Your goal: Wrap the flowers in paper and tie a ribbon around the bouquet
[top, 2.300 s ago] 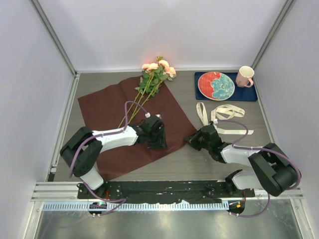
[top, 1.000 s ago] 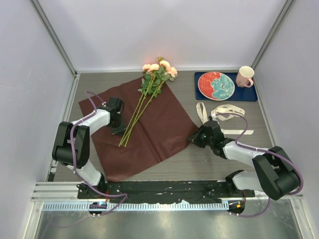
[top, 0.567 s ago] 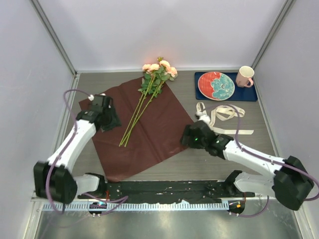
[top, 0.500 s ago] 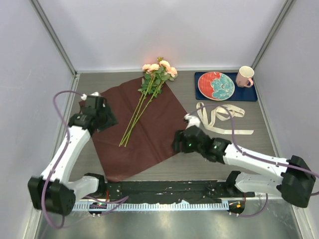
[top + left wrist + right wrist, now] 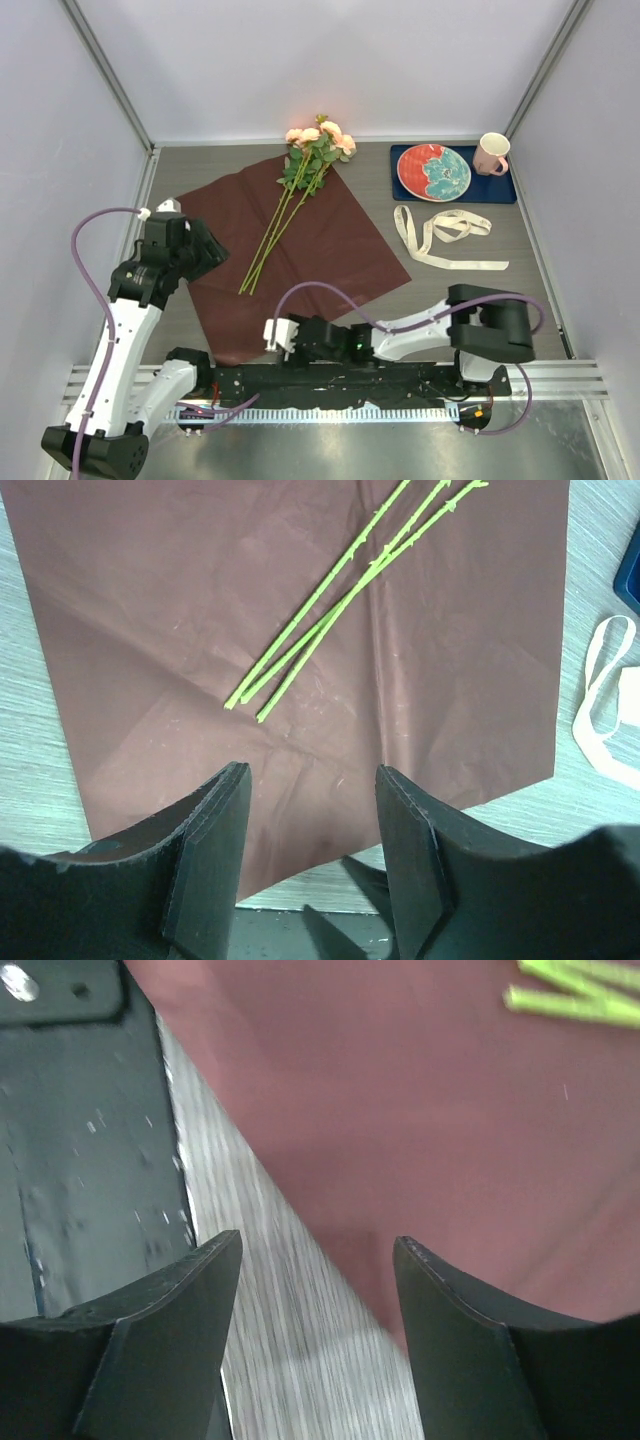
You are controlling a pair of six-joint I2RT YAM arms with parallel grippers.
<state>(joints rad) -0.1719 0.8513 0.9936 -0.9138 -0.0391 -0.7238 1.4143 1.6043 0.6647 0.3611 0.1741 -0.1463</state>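
Flowers point(image 5: 303, 170) lie diagonally on the paper point(image 5: 330, 250), stems toward the near-left corner of the table point(image 5: 460, 300). We find left gripper point(image 5: 312, 775) and right gripper point(image 5: 318, 1240) released, empty, at the paper's left and near edges.

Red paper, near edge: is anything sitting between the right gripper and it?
Nothing visible does. The right gripper hangs open right over the near edge of the paper, with bare table and the black rail beside it. The stems of the flowers lie farther up the sheet, clear of it.
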